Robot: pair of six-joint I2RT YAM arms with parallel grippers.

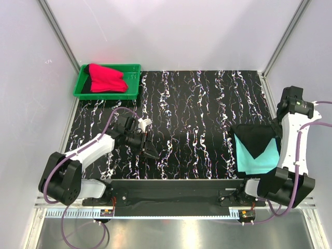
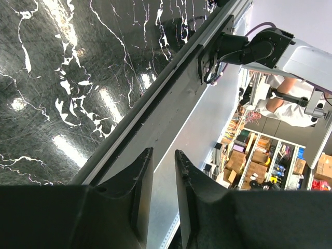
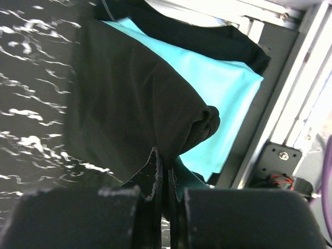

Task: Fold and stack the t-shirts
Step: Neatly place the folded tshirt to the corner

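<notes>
The tray [image 1: 132, 83] sits at the far left corner of the table [image 1: 197, 104] and holds the red shirt [image 1: 106, 78]. It is heaped loosely there, which suggests it is waiting its turn and has not yet been folded. The work is at the corner diagonally opposite the tray, well apart from it. There the turquoise shirt [image 1: 254, 158] lies flat on black cloth at the base of the pile, and the black shirt [image 1: 254, 137] is draped over its upper part, with a pointed flap reaching down across it. The right gripper [image 3: 163, 171] has its fingers pressed together on a bunched edge of the black cloth. That pinch looks meant to carry the edge across and lay the black shirt squarely on the turquoise one, since a thin layer like this needs a tight nip to be dragged without slipping. The left gripper [image 2: 163, 153] is over bare table on the tray's side, between the tray and the near edge. Its fingers stand a little apart with nothing between them and point toward the table's near rim. It appears to be parked clear of the fold, probably so it does not snag cloth, and it is well placed to reach toward the tray for the red shirt next.
</notes>
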